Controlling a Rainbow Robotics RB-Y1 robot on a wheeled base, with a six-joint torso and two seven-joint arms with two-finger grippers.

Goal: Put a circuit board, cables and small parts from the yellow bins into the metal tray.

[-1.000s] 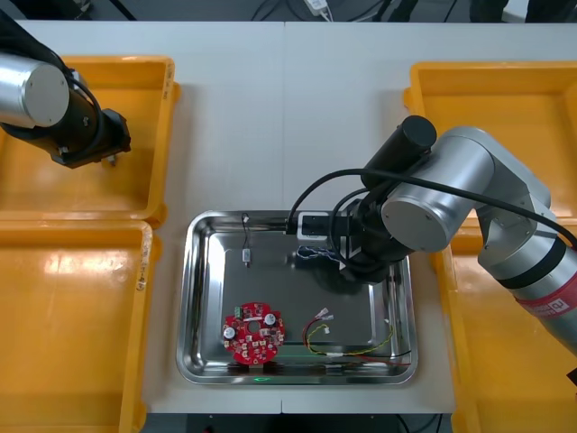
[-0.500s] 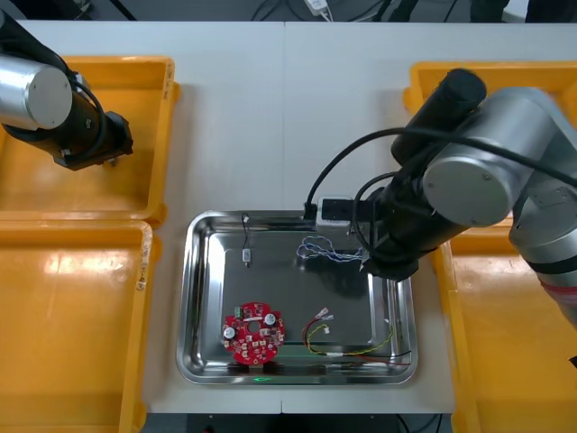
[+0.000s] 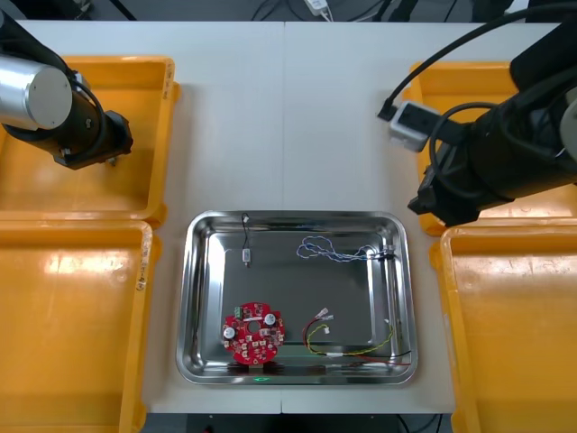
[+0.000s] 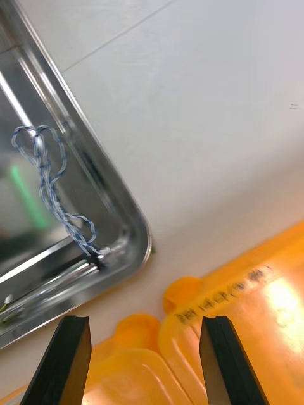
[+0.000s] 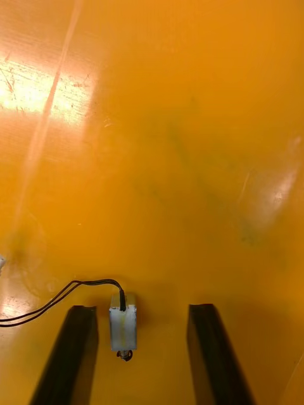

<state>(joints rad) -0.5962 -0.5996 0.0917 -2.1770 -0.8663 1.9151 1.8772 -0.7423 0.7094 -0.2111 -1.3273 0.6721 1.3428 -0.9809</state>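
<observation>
1. The left gripper (image 5: pixel 142 357) hangs low over the floor of the far left yellow bin (image 3: pixel 135 65), its black fingers (image 5: pixel 75 354) standing apart with nothing between them gripped.
2. Between those fingers lies the pale end block (image 5: pixel 123 326) of a black cable (image 5: pixel 57 296). It sits closer to one finger than the other, and the thin lead trails away past that finger.
3. The step in hand appears to be picking up that cable. Done well, it means centring the jaws on the block, going down until the tips nearly meet the bin floor, then closing squarely on the block rather than on the slippery lead.
4. The height of the tips above the floor is hard to read; no further descent probably is needed.
5. The right gripper (image 4: pixel 144 364), fingers wide and empty, hovers over the rims of the right-hand bins (image 4: pixel 215 297), just beside the metal tray (image 3: pixel 297 216).
6. The tray holds a red circuit board (image 3: pixel 254 332), a blue and white cable (image 3: pixel 335 250), a red and yellow cable (image 3: pixel 352 343) and a thin black lead (image 3: pixel 245 233).
</observation>
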